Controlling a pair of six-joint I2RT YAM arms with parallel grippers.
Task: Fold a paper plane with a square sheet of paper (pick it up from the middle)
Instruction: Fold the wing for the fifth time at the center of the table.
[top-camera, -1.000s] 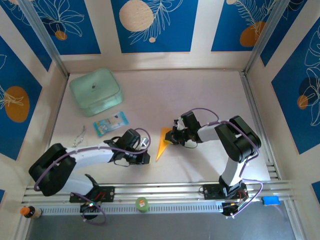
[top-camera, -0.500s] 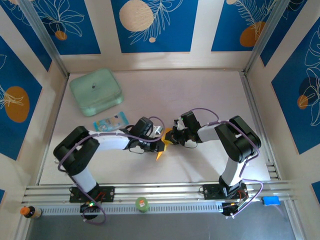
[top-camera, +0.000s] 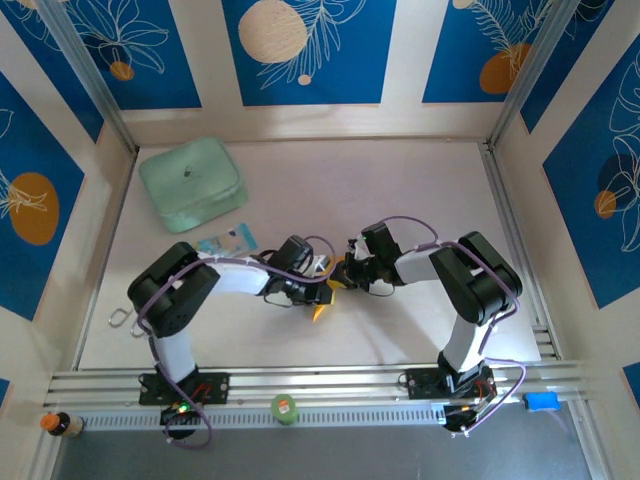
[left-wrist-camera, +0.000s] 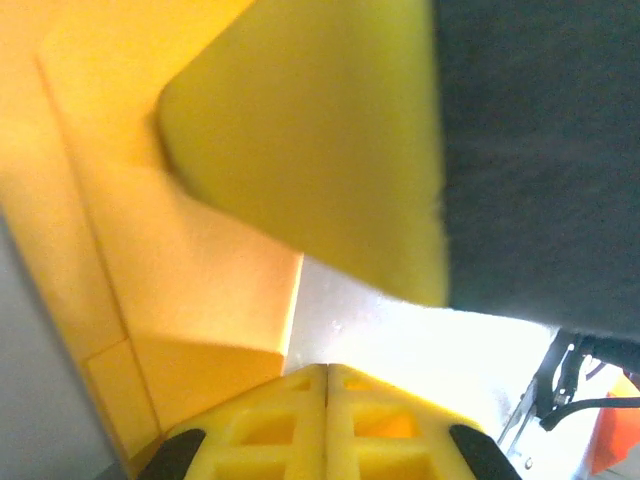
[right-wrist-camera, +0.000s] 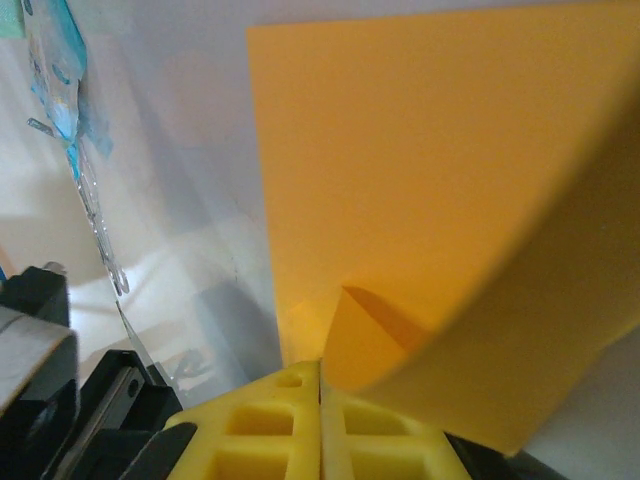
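Apparently creased orange-yellow paper plane (right-wrist-camera: 420, 170)

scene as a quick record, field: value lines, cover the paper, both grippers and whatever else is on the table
paper: orange-yellow paper, creased, one side curling up
paper location: mid-table, between the two grippers, mostly covered by them in the top view
left gripper: left gripper shut, tips at the paper's edge, holding nothing that can be made out
right gripper: right gripper shut, the paper apparently pinched at its tips
other items: green box at the back left, blue-and-white packet just in front of it
surface: pale table
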